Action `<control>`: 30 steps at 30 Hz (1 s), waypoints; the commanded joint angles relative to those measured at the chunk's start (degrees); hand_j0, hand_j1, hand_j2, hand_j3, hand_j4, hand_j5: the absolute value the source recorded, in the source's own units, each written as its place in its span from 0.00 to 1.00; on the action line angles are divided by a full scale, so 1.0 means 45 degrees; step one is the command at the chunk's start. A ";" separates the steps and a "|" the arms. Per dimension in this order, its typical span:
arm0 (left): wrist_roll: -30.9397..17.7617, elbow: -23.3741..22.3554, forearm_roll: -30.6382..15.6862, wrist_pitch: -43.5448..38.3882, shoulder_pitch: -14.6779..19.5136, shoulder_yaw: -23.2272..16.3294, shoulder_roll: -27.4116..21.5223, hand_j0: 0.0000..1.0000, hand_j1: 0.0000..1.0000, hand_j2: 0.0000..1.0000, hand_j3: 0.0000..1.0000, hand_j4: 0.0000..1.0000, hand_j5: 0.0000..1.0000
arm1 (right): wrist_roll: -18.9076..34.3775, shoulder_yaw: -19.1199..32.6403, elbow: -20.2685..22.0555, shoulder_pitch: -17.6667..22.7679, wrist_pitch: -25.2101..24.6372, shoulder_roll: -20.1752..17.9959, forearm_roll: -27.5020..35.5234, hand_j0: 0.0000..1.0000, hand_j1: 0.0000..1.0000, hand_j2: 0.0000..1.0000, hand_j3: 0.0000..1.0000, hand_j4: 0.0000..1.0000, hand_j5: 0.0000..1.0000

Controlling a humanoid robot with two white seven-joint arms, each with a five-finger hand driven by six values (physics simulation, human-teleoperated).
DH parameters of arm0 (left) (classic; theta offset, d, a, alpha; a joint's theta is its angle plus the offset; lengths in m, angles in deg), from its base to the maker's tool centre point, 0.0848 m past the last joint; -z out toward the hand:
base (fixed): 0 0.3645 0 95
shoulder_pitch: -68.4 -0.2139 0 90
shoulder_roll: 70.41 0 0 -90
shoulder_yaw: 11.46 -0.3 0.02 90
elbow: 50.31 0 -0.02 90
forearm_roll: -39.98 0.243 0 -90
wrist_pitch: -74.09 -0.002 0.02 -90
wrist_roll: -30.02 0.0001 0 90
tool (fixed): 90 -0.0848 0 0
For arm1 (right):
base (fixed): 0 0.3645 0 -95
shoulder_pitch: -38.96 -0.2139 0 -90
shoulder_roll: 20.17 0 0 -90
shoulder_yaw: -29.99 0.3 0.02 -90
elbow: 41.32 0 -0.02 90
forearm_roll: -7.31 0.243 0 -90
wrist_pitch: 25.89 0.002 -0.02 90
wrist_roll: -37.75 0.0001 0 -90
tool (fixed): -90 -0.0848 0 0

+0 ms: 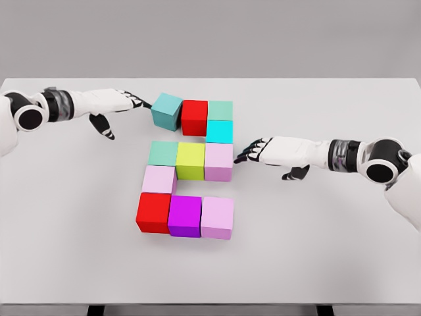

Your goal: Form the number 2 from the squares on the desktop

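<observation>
The left hand is extended flat from the picture's left, fingers straight and together, thumb hanging below. Its fingertips are placed against, or just short of, the left face of the teal cube; actual contact cannot be confirmed. Nothing is grasped.

The right hand is extended likewise, fingers straight, thumb lowered, with fingertips just beside the right face of the pale pink cube. Nothing is held.

The cubes are arranged on the white table in the outline of a 2. The teal cube is turned askew at the top left, next to the red cube. The pale green cube behind the cyan cube is partly hidden. Both arms are cut off at the frame edges.
</observation>
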 commanded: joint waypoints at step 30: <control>0.0006 0.0939 -0.0138 -0.0016 -0.0195 0.0037 -0.0525 1.00 1.00 1.00 1.00 1.00 1.00 | 0.0038 -0.0008 0.0007 -0.0019 -0.0034 0.0047 0.0144 1.00 1.00 1.00 1.00 1.00 1.00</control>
